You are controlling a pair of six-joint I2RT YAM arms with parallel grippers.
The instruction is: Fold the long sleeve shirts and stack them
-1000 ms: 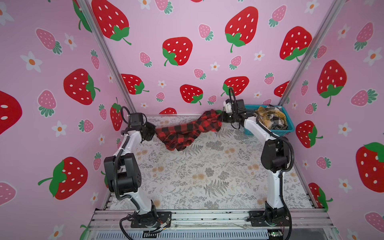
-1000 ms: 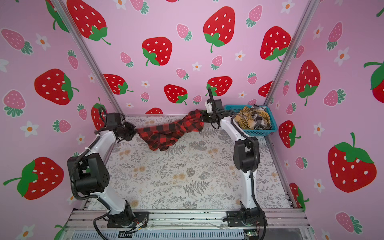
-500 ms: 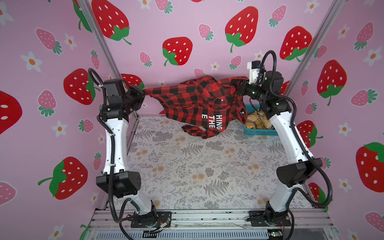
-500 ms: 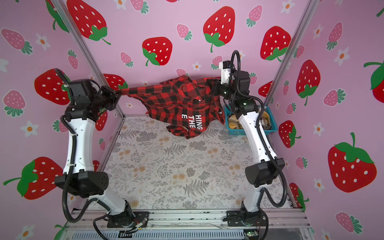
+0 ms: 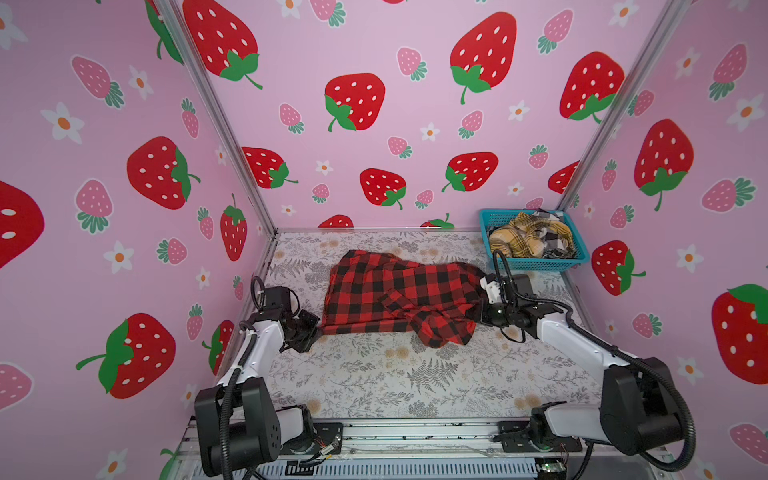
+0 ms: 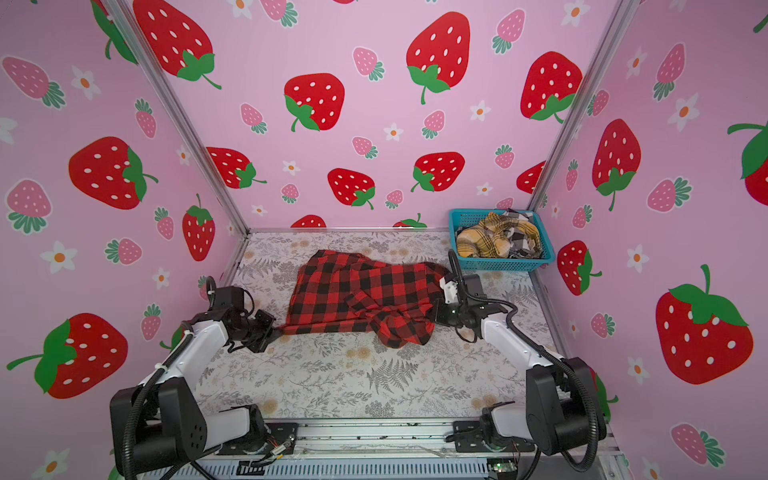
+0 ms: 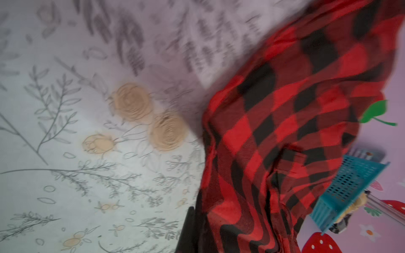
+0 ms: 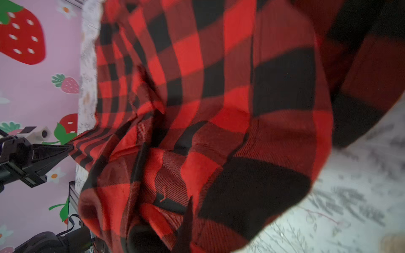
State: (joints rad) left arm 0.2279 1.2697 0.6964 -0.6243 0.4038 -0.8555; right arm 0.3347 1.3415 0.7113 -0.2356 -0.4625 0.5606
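A red-and-black check long sleeve shirt (image 5: 386,295) (image 6: 345,297) lies spread but rumpled on the floral table in both top views, with a bunched fold at its near right. My left gripper (image 5: 318,330) (image 6: 279,329) is shut on the shirt's near left corner, low over the table. My right gripper (image 5: 478,313) (image 6: 435,316) is shut on the shirt's right edge. In the left wrist view the shirt (image 7: 285,131) fills the frame's right side and covers my left gripper (image 7: 198,238). In the right wrist view the shirt (image 8: 219,109) drapes over my right gripper (image 8: 168,236).
A teal basket (image 5: 536,262) (image 6: 505,262) stands at the back right corner, holding yellow plaid and black-and-white plaid garments (image 5: 523,241). Pink strawberry walls close in the left, back and right. The metal rail with both arm bases (image 5: 415,432) runs along the front.
Half a second ago both arms held the shirt stretched high in the air. They have since swung down and forward, and the shirt now lies on the table with its white letters out of sight.
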